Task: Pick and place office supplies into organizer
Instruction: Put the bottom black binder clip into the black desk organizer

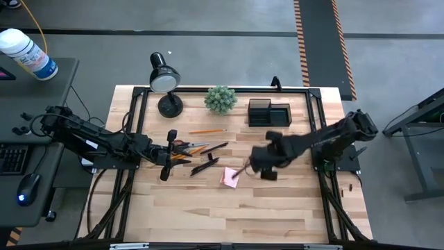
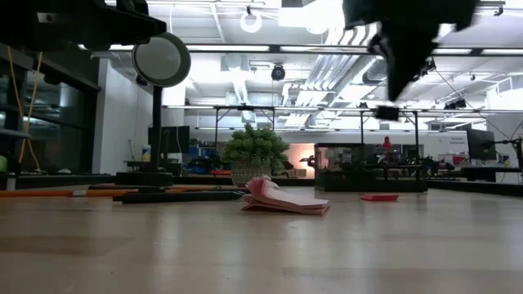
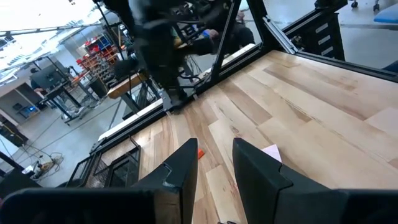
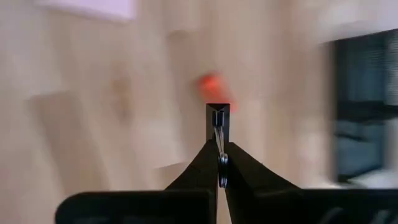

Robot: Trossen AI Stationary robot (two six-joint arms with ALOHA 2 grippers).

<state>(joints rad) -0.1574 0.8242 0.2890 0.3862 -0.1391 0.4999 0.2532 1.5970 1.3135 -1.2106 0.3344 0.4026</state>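
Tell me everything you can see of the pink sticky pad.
The pad is a small pink paper block lying flat on the wooden table, near its middle, right of the pens. From the low view its top sheets curl up at one edge. It lies by the right hand; whether anything touches it cannot be told.

the organizer (image 4: 367, 106) is cut off and blurred in the right wrist view; the small red eraser (image 4: 211, 83) is smeared.
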